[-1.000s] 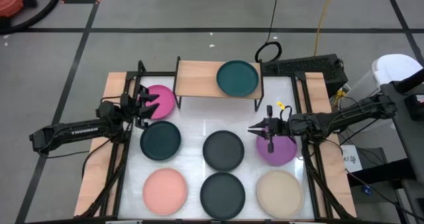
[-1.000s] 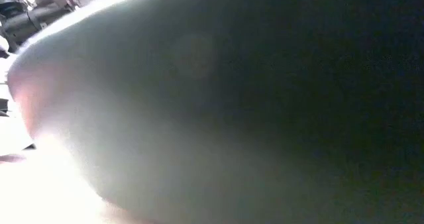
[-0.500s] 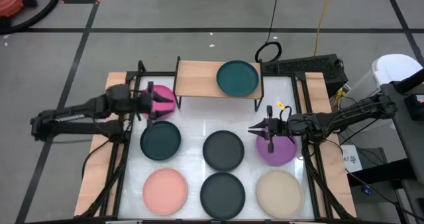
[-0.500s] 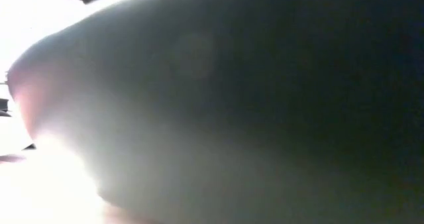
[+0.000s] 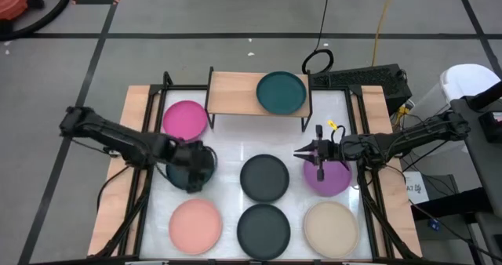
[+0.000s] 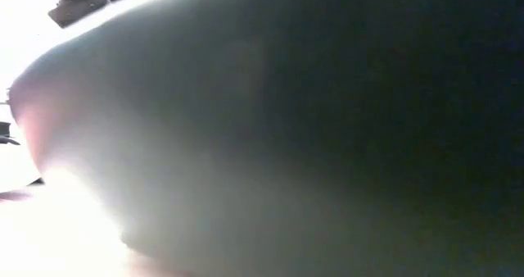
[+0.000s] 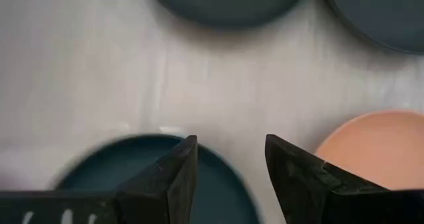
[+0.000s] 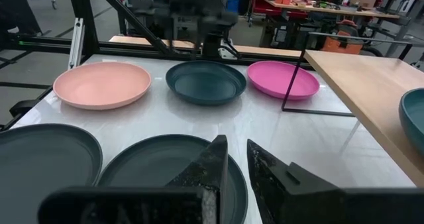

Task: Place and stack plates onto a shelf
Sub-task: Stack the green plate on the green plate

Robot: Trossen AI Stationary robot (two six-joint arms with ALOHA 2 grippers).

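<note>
My left gripper [image 5: 205, 166] [image 7: 228, 161] is open and points down over the right rim of a dark teal plate [image 5: 187, 168] [image 7: 126, 181], which lies flat on the white table. I see no touch. The magenta plate [image 5: 185, 119] lies on the table left of the shelf [image 5: 234, 94], a light-wood board on black legs. A second dark teal plate [image 5: 281, 92] rests on the shelf's right half. My right gripper [image 5: 300, 152] [image 8: 237, 163], open by a narrow gap, hovers at the purple plate's [image 5: 329, 179] left edge.
Two charcoal plates [image 5: 264, 177] [image 5: 263, 226], a salmon plate [image 5: 195, 226] and a beige plate [image 5: 330, 227] lie on the table's near half. The low view is almost filled by a dark plate wall [image 6: 327, 146] close to the lens. The shelf's left half is bare wood.
My left gripper has swung from the magenta plate toward the table's near edge and to the right, and now stands over the dark teal plate's right rim. The arm has turned with it. The magenta plate stays where it was. My right arm has kept still.
</note>
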